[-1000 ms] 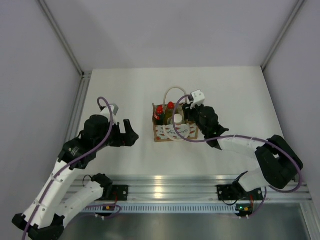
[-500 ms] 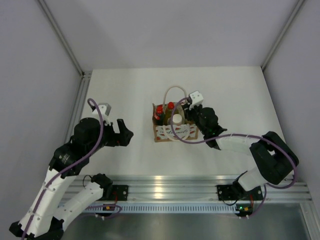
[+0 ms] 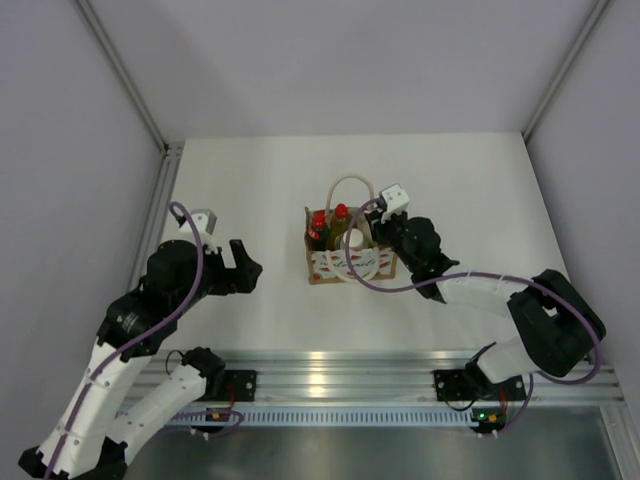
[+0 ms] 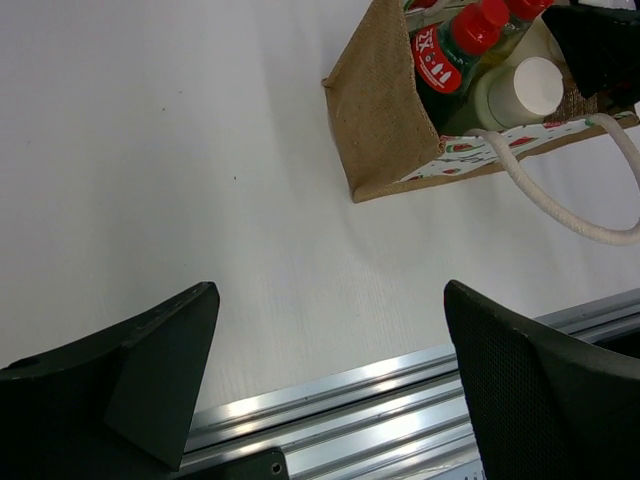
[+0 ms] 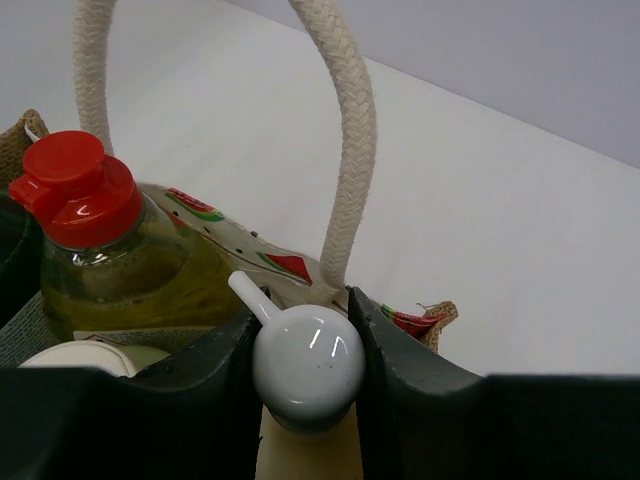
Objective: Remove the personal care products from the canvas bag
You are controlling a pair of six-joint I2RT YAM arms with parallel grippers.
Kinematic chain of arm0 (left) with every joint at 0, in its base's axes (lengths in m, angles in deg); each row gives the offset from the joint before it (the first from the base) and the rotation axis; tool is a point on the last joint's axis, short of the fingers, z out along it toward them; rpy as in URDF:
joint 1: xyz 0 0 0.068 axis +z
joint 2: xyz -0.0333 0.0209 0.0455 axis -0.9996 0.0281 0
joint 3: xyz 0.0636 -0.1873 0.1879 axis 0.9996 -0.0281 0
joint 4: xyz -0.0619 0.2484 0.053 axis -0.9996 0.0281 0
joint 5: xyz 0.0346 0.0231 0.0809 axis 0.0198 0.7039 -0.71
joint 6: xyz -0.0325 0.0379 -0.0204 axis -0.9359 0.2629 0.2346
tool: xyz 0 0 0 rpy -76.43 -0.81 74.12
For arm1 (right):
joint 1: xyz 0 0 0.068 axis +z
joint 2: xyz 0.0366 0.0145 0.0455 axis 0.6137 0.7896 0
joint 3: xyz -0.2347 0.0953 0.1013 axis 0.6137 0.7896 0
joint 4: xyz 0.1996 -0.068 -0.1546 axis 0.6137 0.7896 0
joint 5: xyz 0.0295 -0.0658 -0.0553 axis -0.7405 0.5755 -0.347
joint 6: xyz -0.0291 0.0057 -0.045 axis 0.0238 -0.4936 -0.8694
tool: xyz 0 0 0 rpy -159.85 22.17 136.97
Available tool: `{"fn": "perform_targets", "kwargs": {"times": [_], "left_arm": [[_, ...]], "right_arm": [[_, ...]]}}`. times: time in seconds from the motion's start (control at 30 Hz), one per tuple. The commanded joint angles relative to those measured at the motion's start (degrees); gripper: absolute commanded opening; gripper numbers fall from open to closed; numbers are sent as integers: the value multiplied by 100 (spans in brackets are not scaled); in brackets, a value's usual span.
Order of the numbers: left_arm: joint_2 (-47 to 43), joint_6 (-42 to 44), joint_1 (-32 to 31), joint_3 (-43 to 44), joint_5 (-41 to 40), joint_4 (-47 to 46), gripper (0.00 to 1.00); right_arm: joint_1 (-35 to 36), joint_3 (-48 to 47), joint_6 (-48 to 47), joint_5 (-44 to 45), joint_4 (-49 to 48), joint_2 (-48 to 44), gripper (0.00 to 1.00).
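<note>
Inside the canvas bag [image 4: 380, 110], right jaws pinch the pump bottle [image 5: 306, 365]. Left jaws spread, so the unheld bag may lift

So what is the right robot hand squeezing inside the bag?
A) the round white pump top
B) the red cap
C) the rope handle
A: in the right wrist view, the right gripper presses both sides of the round white top of the cream pump bottle.
</note>
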Motion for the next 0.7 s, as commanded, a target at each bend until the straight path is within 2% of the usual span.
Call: {"fn": "perform_targets", "kwargs": {"times": [0.0,0.27,0.67], "left_arm": [[7,-207,-19,-141,11,-100,98],[148,-401,-10,-519,90,-268,98],[25,-453,-10,-572,20,-277,98]], "right_arm": [[-28,-125,-125,-91,-788,-575,0],[-54,-213,-292,-319,-815,-891,0],[-63,-889,-380,-267,195,-1383,0]]}}
